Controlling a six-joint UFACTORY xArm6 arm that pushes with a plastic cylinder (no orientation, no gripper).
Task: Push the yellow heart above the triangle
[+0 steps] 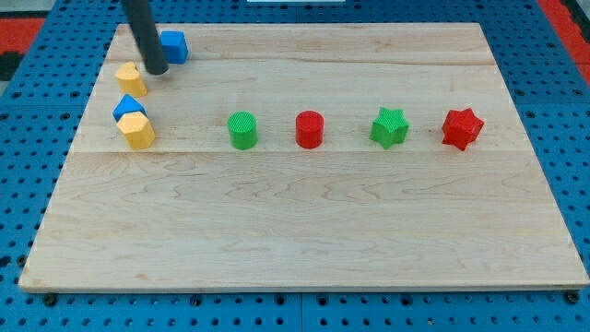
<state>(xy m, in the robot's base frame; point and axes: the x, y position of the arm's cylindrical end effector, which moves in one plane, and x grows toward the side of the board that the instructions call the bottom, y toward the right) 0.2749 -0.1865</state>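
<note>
A yellow block [131, 79], apparently the heart, lies near the board's upper left corner. A blue triangle [129, 107] sits just below it in the view. A second yellow block [137, 131], more hexagonal, touches the triangle's lower side. My tip [156, 70] rests just to the right of the upper yellow block, close to it or touching it. The dark rod rises from there toward the view's top. A blue cube [173, 46] lies just up and to the right of my tip.
A row of blocks crosses the middle of the wooden board [304, 240]: a green cylinder [242, 130], a red cylinder [310, 129], a green star [389, 127] and a red star [462, 128]. A blue pegboard surrounds the board.
</note>
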